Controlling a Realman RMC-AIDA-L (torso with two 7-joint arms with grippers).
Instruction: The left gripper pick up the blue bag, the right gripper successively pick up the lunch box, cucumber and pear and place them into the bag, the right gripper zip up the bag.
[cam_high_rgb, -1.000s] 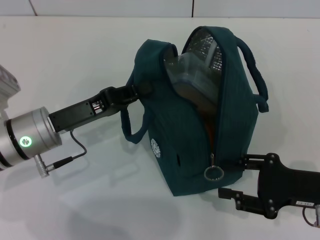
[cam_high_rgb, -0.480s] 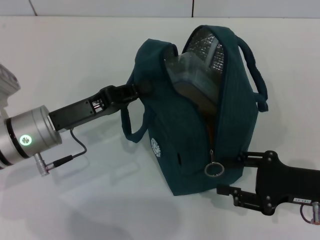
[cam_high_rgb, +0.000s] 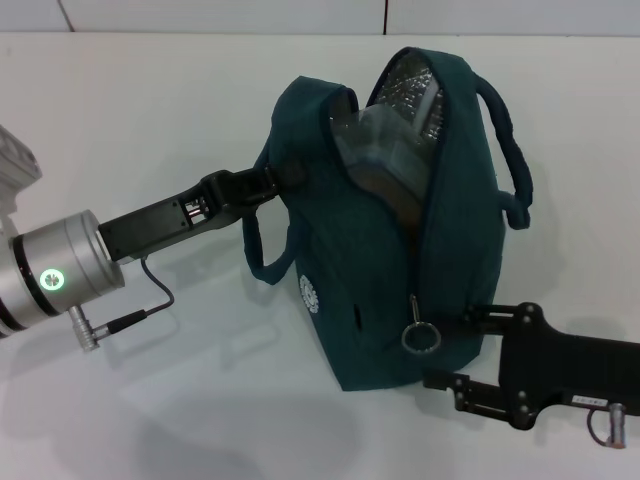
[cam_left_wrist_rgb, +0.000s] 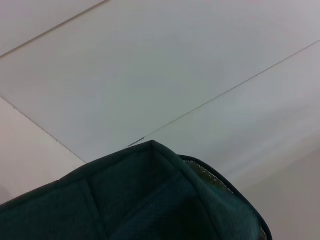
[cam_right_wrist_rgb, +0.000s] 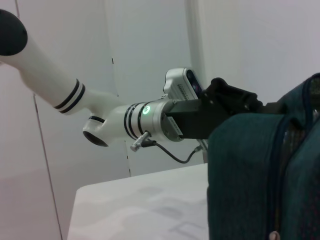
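lunch box (cam_high_rgb: 385, 150) in blue bag (cam_high_rgb: 350, 300) | left gripper (cam_high_rgb: 268, 185) left | right gripper (cam_high_rgb: 455, 350) front-right

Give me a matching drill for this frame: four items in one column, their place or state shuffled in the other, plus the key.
Column 1
1. dark teal-blue fabric lunch bag
2. clear plastic lunch box with blue-rimmed lid
3. metal ring zipper pull
4. left gripper, black claw on the green-lit silver wrist

Column 2
A. hanging at the low end of the zip track
B. at the bag's side, by its upper edge
C. upright on the white table, top unzipped
D. inside the bag, seen through the opening

Pairs: 1-C, 2-D, 3-A, 4-B
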